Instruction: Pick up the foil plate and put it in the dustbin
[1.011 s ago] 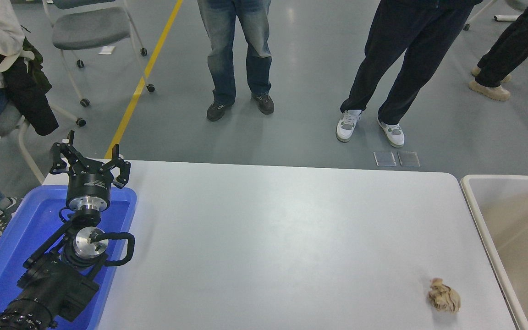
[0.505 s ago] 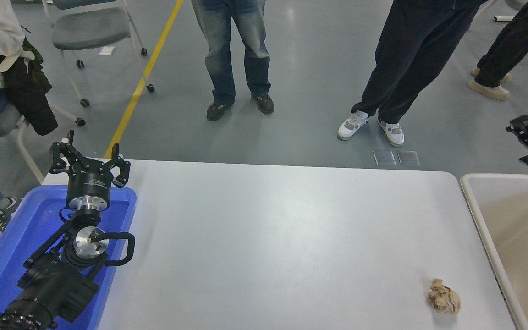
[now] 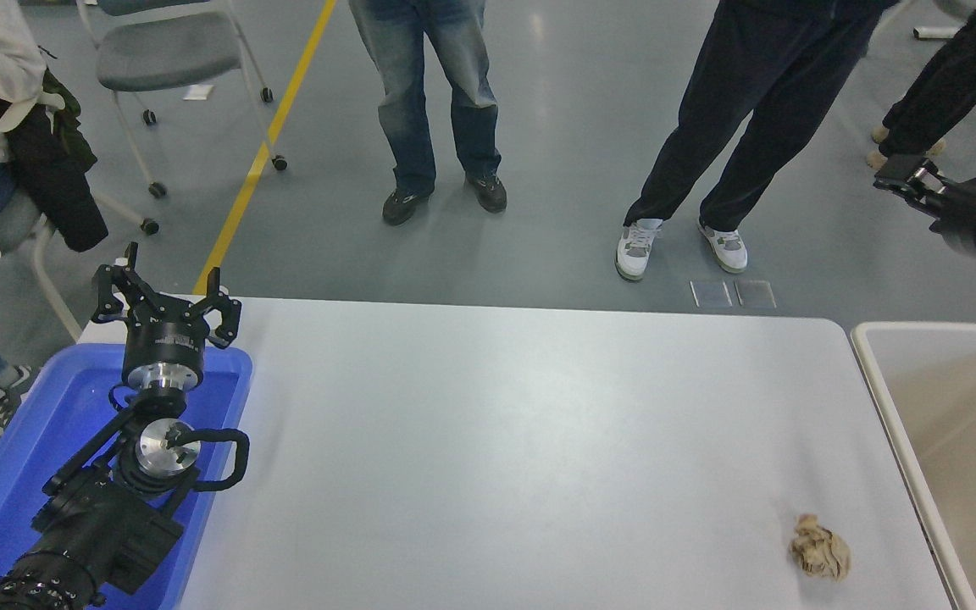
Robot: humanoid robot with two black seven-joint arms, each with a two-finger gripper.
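Foil plate: we find no trace of it in the head view, neither on the desk (image 3: 496, 440) nor in the visible part of the dustbin (image 3: 873, 356), whose pale rim shows at the right edge; much of its inside is cut off by the frame.

Right gripper (image 3: 899, 176) now enters high at the far right, above the floor beyond the dustbin; half a second ago it sat lower, just over the dustbin's far rim, and a second ago it was out of view altogether. We cannot tell whether its jaws are spread or closed, and nothing shows between them.

Left gripper (image 3: 164, 298) parked at the far left by the blue tub's far edge, fingers spread, unmoved across all frames.

Tan paper wad (image 3: 820, 548) unchanged, near right on the desk.

We judge the plate either already dropped or not in sight.
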